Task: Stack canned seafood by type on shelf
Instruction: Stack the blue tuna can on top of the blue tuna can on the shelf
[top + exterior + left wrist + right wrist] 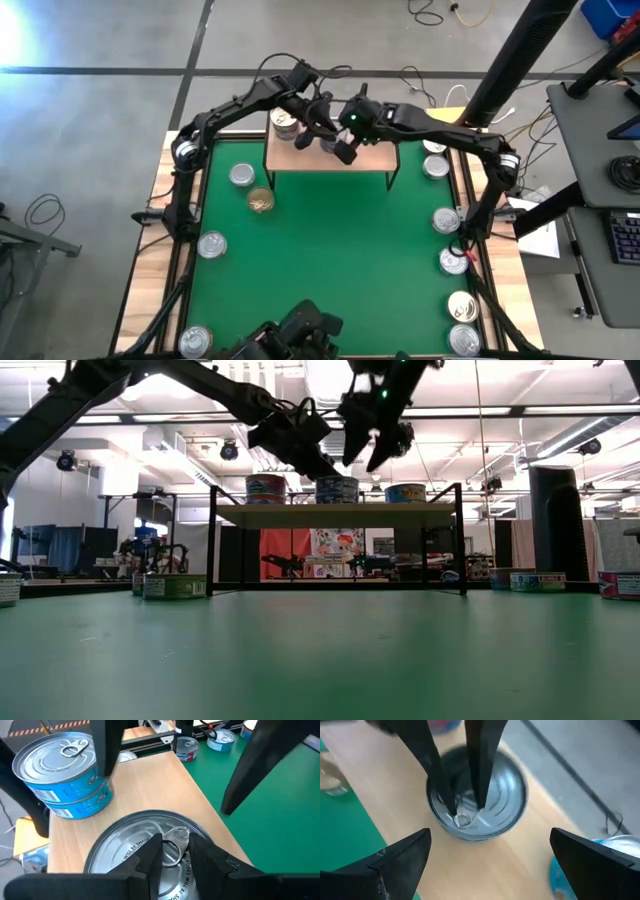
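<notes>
— Item nearest? Left gripper (172, 852), fingers narrowed on the pull tab of a tin (150, 845) on the shelf (375, 158).
— Right gripper (485, 855)? Spread wide, empty — hovering directly above that tin.

Grey concrete floor (90, 110) all around here, crossed by dark seam lines, with loose black cables (430, 12) curling near the far edge. Off to one side stands a grey desk (590, 140) carrying a keyboard (625, 238), and a blue bin (612, 18) sits in the corner. Looking level across the room, long ceiling lights (520, 410) glow against white beams, and a red panel (285, 555) shows far back.
</notes>
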Controlling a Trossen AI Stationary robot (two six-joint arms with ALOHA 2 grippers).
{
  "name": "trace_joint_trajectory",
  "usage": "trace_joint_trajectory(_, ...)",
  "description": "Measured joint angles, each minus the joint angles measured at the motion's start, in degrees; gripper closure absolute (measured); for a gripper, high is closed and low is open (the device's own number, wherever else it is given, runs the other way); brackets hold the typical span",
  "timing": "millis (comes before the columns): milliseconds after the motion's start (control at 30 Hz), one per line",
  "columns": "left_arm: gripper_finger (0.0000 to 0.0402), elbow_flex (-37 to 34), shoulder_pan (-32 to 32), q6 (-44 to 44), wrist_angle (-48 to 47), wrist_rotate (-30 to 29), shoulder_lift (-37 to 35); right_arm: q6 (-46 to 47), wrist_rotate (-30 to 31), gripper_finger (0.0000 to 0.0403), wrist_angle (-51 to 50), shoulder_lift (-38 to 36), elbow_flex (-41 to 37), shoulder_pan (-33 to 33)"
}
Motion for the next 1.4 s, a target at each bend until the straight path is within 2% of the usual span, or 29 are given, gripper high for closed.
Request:
trace_joint_trajectory(100, 0.0320, 2.49, 0.00, -0.40, -0.49, -0.44, -0.06, -0.49, 0.04, 0.0003, 1.60, -1.42, 0.27, 0.00)
trace_joint_trajectory(233, 0.0320, 7.09, 0.00, -1.68, -0.42, 1.98, -0.59, -1.78, 0.02, 0.0003, 3.97, -1.20, 0.03, -0.01)
trace_joint_trajectory(300, 0.0320, 9.83, 0.04, -2.21, -2.46, 5.58, -0.61, -2.34, 0.11, 0.0003, 4.78, -0.63, 0.01, 0.09)
trace_joint_trajectory(400, 0.0320, 14.13, 0.55, 0.74, -11.22, 14.67, -1.37, -2.16, 3.24, 0.0012, 5.52, -0.01, -0.08, 0.13)
trace_joint_trajectory(500, 0.0323, 18.04, 1.35, 12.64, -26.87, 27.49, -3.81, -2.49, 4.63, 0.0044, 6.62, 0.09, -0.08, 0.11)
trace_joint_trajectory(567, 0.0325, 19.73, 1.66, 27.08, -41.43, 34.50, -5.27, -3.50, 4.34, 0.0076, 7.64, 0.31, -0.08, 0.07)
trace_joint_trajectory(600, 0.0325, 19.89, 1.64, 34.90, -46.02, 36.30, -5.82, -4.13, 4.15, 0.0093, 7.87, 0.54, -0.08, 0.07)
trace_joint_trajectory(633, 0.0325, 18.76, 1.37, 35.94, -43.91, 37.40, -6.81, -4.96, 4.04, 0.0111, 8.24, 0.86, -0.08, 0.09)
trace_joint_trajectory(700, 0.0325, 13.70, 1.12, 28.49, -37.36, 36.93, -9.94, -5.94, 2.73, 0.0145, 9.27, 1.54, -0.08, 0.09)
trace_joint_trajectory(733, 0.0325, 11.60, 0.89, 27.59, -33.60, 36.47, -11.26, -6.32, 1.67, 0.0162, 9.41, 1.98, -0.08, 0.09)
trace_joint_trajectory(800, 0.0325, 8.06, 0.61, 27.17, -32.90, 36.07, -13.28, -6.52, -0.37, 0.0193, 9.85, 2.90, -0.08, -0.16)
trace_joint_trajectory(1133, 0.0325, -4.36, 0.39, 29.01, -33.26, 34.66, -18.76, -8.32, -0.28, 0.0319, 12.87, 6.40, -0.08, -1.07)
trace_joint_trajectory(1400, 0.0325, -12.94, 0.41, 31.96, -33.09, 32.21, -25.40, -8.36, -0.10, 0.0380, 12.09, 6.85, 0.03, -2.80)
